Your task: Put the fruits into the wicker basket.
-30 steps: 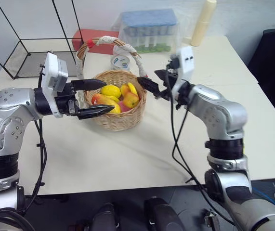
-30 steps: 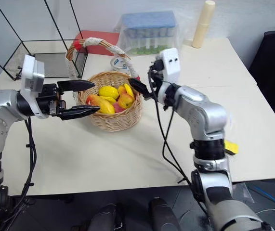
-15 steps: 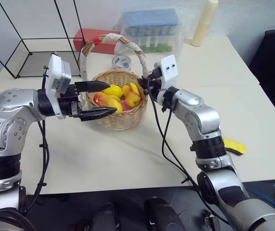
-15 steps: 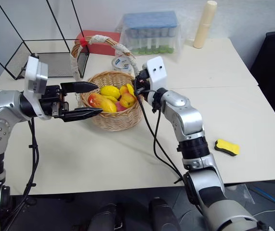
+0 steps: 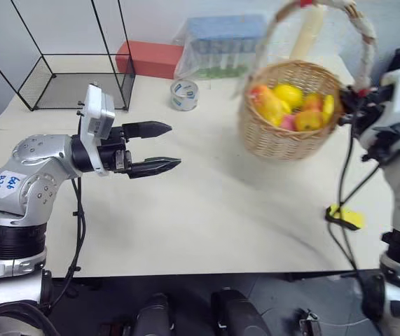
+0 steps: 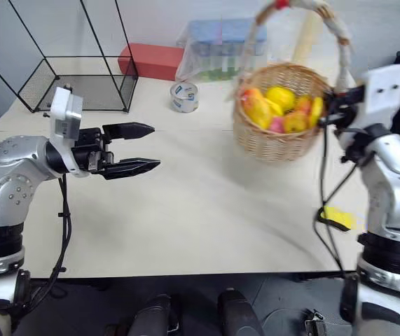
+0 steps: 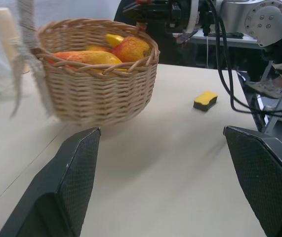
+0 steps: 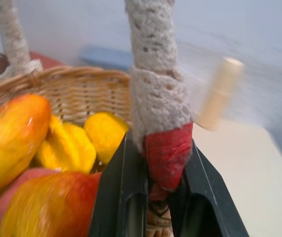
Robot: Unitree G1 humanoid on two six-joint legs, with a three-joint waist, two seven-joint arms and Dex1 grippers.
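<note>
The wicker basket (image 5: 288, 134) stands out to the table's right side and looks raised a little off the top. It holds the fruits (image 5: 289, 105): a long orange-and-yellow mango (image 8: 13, 139), a red-and-yellow apple (image 8: 52, 210) and yellow ones (image 8: 105, 132). My right gripper (image 8: 163, 170) is shut on the red end of the basket's cloth-wrapped handle (image 8: 156, 94), right at the rim. My left gripper (image 5: 174, 145) is open and holds nothing. It points level towards the basket from well to its left.
A black wire cage (image 5: 66, 77), a red box (image 5: 150, 57), a blue-lidded plastic container (image 5: 221, 45) and a tape roll (image 5: 184, 94) line the back. A cream cylinder (image 6: 305, 38) stands behind the basket. A small yellow-and-black piece (image 5: 347, 215) lies near the right edge.
My right gripper has shut on the handle's end and swung the basket far to the right, away from the left gripper. The left gripper has stayed open and almost still.
</note>
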